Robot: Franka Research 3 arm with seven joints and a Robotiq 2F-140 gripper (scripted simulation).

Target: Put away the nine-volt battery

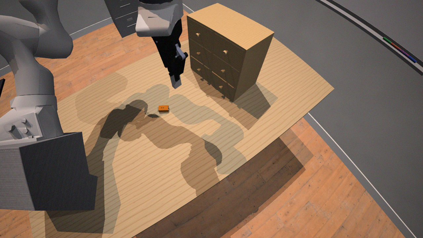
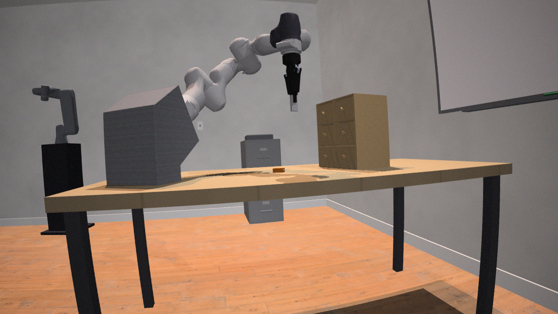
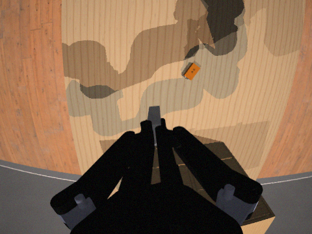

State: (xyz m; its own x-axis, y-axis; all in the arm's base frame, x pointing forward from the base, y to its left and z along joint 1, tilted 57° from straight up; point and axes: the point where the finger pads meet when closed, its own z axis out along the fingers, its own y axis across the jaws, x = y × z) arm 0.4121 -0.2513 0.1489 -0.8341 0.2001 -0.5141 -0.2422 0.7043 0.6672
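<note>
The orange nine-volt battery (image 1: 163, 108) (image 2: 278, 170) (image 3: 192, 71) lies flat on the table (image 1: 141, 174) (image 2: 218, 197) (image 3: 159, 78), in front of the small chest. The small wooden chest (image 1: 254, 62) (image 2: 372, 132) (image 3: 260, 208) stands upright. Its front has two columns of three drawers with round knobs. All drawers look pushed in, and what they hold is hidden. My gripper (image 1: 175, 84) (image 2: 294, 104) (image 3: 155, 114) is shut and empty. It points down, high above the table, between the battery and the chest's front, touching neither.
The robot's grey base block (image 1: 56, 174) (image 2: 136, 140) stands at the other end of the table from the chest. A grey filing cabinet (image 1: 122, 17) (image 2: 261, 152) stands on the floor behind the table. A second, small robot arm (image 2: 66, 113) stands on a black pedestal at the far left.
</note>
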